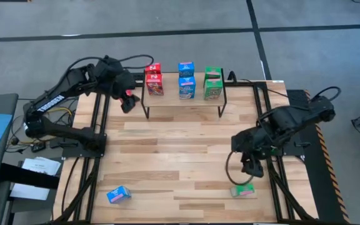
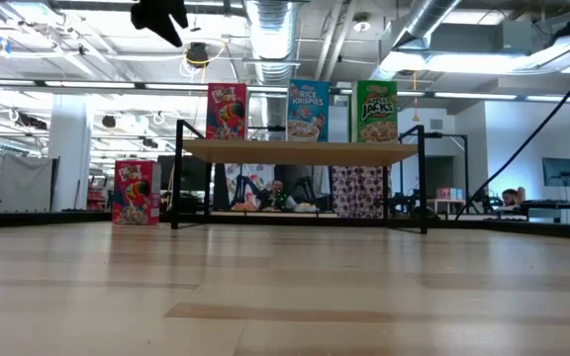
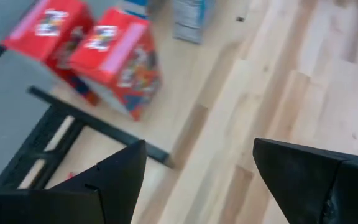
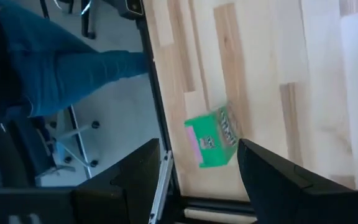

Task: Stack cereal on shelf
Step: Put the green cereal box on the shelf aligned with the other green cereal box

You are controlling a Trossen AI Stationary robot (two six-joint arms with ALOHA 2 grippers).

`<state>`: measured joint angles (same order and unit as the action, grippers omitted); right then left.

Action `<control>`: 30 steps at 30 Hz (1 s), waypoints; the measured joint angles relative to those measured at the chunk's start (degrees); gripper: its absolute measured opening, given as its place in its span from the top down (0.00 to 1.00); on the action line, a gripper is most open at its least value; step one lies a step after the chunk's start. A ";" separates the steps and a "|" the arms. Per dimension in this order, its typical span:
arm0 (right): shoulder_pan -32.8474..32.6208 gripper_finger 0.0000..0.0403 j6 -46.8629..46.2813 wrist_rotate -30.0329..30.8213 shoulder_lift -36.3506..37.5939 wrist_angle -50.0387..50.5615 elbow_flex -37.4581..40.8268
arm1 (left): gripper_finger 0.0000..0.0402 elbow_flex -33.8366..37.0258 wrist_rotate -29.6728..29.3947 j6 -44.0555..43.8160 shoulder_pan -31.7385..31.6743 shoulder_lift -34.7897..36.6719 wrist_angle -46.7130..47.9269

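Standing on the shelf (image 1: 183,101) at the far side of the surface (image 1: 180,156) are red boxes (image 1: 154,80), blue boxes (image 1: 186,79) and green boxes (image 1: 212,83). A red box (image 2: 135,192) stands on the surface left of the shelf. The left gripper (image 1: 128,100) hovers beside the shelf's left end, fingers spread wide and empty. The right gripper (image 1: 252,167) hangs with fingers parted, empty, above a green box (image 1: 243,190) lying near the right front edge. Another blue box (image 1: 118,195) lies near left.
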<state>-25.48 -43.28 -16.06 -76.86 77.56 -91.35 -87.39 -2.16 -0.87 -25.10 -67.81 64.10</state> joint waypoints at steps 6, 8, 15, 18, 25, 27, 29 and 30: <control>-2.65 0.40 -0.04 0.90 -0.25 0.02 0.02 | 0.29 0.00 -0.12 -3.03 5.08 0.00 -0.13; -3.21 0.40 -0.24 1.02 -0.28 0.04 0.02 | 0.29 0.00 -0.65 -4.37 6.49 0.00 -0.13; -6.84 0.40 -3.45 0.97 -0.34 0.02 0.02 | 0.29 0.00 -4.57 -7.46 10.74 0.00 -0.13; -8.81 0.40 -5.74 -0.18 -1.28 0.06 0.01 | 0.29 0.02 -4.73 -9.14 12.18 0.00 -0.12; -13.78 0.25 -7.51 0.10 -4.36 0.01 0.13 | 0.29 0.02 -4.74 -10.67 14.73 0.00 -0.71; -14.53 0.20 -7.39 1.41 -5.34 0.05 0.00 | 0.29 0.02 -4.73 -11.35 15.18 0.00 -1.07; -15.81 0.15 -8.16 3.86 -6.90 0.00 -0.05 | 0.29 0.02 -4.74 -12.10 15.44 0.00 -1.11; -16.45 0.14 -8.58 4.74 -7.83 -0.33 0.05 | 0.29 0.02 -4.74 -12.34 15.53 0.00 -1.09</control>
<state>-41.93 -51.86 -11.32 -84.69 77.23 -91.30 -87.37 -6.90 -13.22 -9.58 -67.81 63.00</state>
